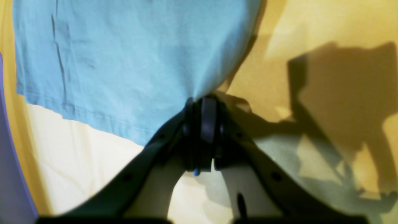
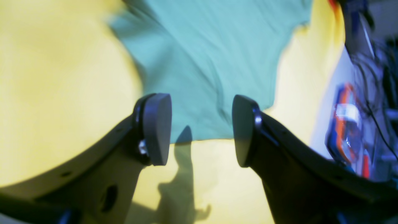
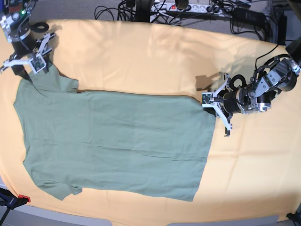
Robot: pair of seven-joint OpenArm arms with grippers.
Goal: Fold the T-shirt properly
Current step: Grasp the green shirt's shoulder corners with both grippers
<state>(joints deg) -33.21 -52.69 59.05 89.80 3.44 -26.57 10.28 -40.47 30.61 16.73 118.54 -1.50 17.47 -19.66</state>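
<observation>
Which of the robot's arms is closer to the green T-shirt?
Left. Its fingers pinch the T-shirt at its hem corner; the right fingers hover open over the sleeve end.

You get the base view from overhead; both wrist views sit close, sharing the T-shirt (image 3: 113,141) edges.

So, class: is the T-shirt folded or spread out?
Spread out. The T-shirt lies flat in a single layer on the orange-yellow cloth, both sleeves showing.

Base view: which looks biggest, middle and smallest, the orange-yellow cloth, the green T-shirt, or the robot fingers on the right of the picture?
1. Orange-yellow cloth, biggest.
2. T-shirt, covering much of the cloth.
3. Left gripper's fingers, smallest by far, pinching the T-shirt's corner.
</observation>
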